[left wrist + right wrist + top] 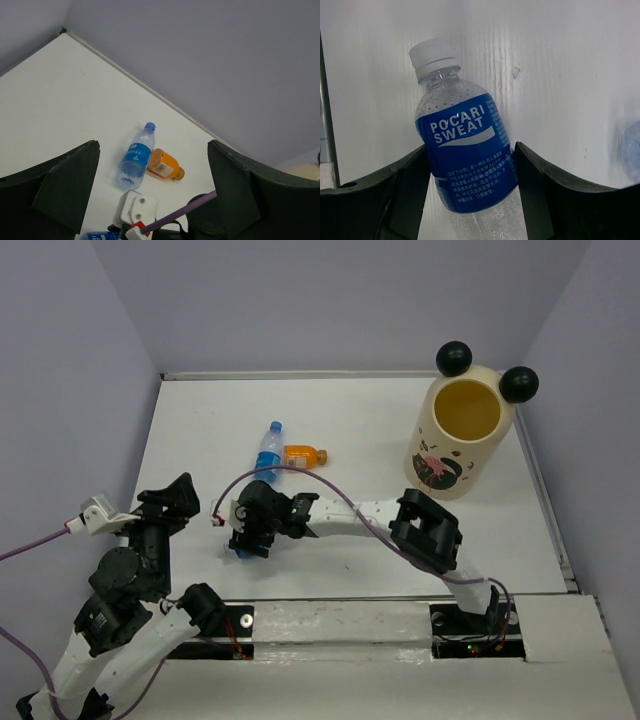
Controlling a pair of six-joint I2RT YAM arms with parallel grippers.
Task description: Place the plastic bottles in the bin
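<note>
We clamp the Pocari bottle (462, 135) in our right gripper (470, 146).
Open desk (380, 430) runs from it to the bin (462, 462) far right. A clear bottle (268, 450) and an orange bottle (304, 455) lie just beyond. Our left gripper (172, 498) gapes wide.

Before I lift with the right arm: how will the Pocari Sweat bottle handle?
The Pocari Sweat bottle looks thin clear plastic, so it may dent under the fingers. Droplets inside suggest mostly air: probably light. Round and glossy, it could slip or roll.
</note>
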